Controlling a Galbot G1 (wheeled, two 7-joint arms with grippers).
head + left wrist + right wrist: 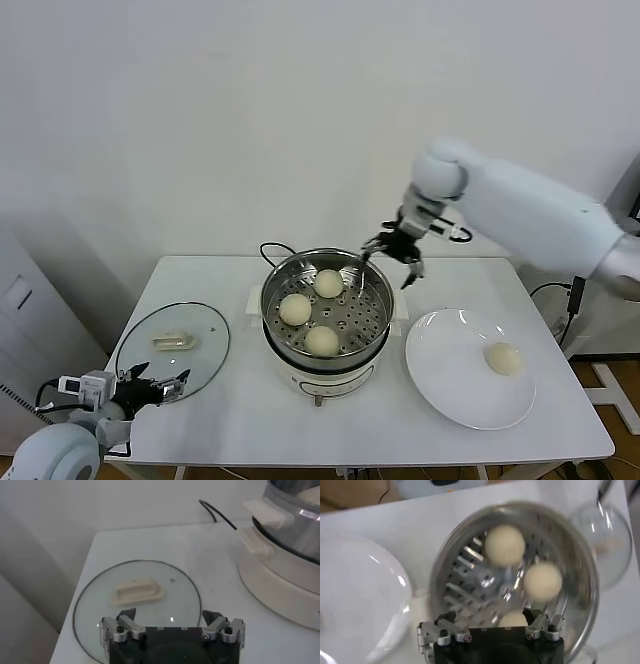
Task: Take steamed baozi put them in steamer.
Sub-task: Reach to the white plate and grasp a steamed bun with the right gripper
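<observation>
The steamer stands mid-table, a steel pot on a white base. Three steamed baozi lie on its perforated tray: one at the back, one on the left, one at the front. A fourth baozi rests on the white plate. My right gripper hovers open and empty above the steamer's back right rim. In the right wrist view its jaws stand wide over the tray, with two baozi in full sight and the third partly hidden behind the gripper body.
A flat glass lid with a cream handle lies at the table's left. My left gripper is parked open over the lid's near edge. A black cord runs behind the steamer. The wall is close behind.
</observation>
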